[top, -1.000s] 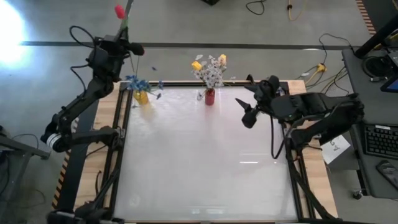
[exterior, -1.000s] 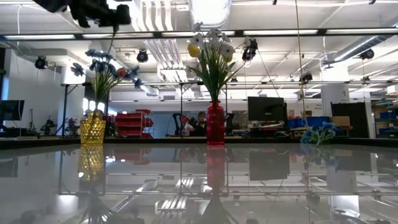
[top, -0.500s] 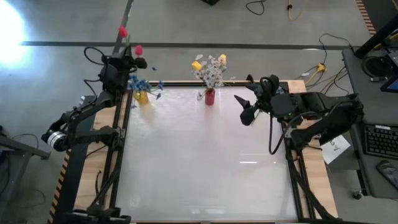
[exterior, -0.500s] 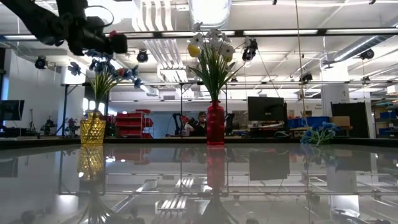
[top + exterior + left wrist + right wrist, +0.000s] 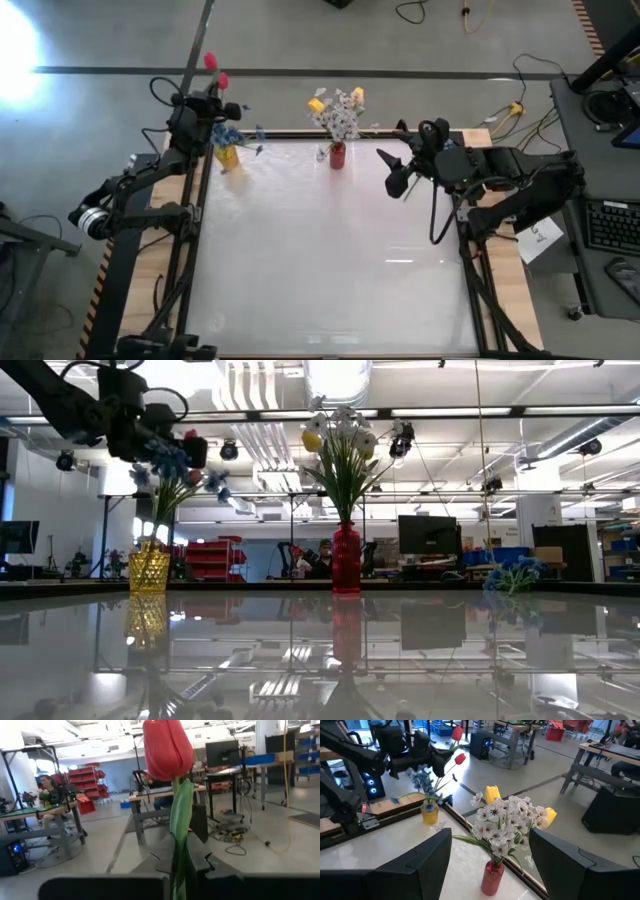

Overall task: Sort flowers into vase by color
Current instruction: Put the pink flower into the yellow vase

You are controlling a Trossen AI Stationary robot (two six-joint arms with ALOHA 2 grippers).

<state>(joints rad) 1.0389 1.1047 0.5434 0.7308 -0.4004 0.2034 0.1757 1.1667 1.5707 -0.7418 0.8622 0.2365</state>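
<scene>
My left gripper (image 5: 215, 103) is above the yellow vase (image 5: 227, 156) at the table's far left corner, shut on a red tulip (image 5: 210, 60). The tulip's head stands above the fingers (image 5: 167, 745). The vase holds blue clusters (image 5: 165, 460) and another red bud (image 5: 193, 477). The held stem's lower end is hidden among them. A red vase (image 5: 338, 156) at the far middle holds white sprays (image 5: 502, 822) and yellow tulips (image 5: 491, 794). My right gripper (image 5: 390, 172) hovers open and empty over the far right of the table. My left gripper pinches the red tulip's green stem (image 5: 176, 862) between its two fingers, a short way below the head. The fingers lie level, coming from the table's left, across the stem. The tulip stands about upright with its head above the fingers; the stem below them is hidden.
The white tabletop (image 5: 330, 260) spreads out in front of both vases. Black frame rails (image 5: 190, 230) run along its left and right sides. A loose blue cluster (image 5: 515, 575) shows at the far right edge in the low view. Cables lie on the floor beyond.
My left gripper has come down toward the yellow vase with the red tulip, still shut on its stem. The tulip's head has sunk with it and now stands just above the blue clusters.
</scene>
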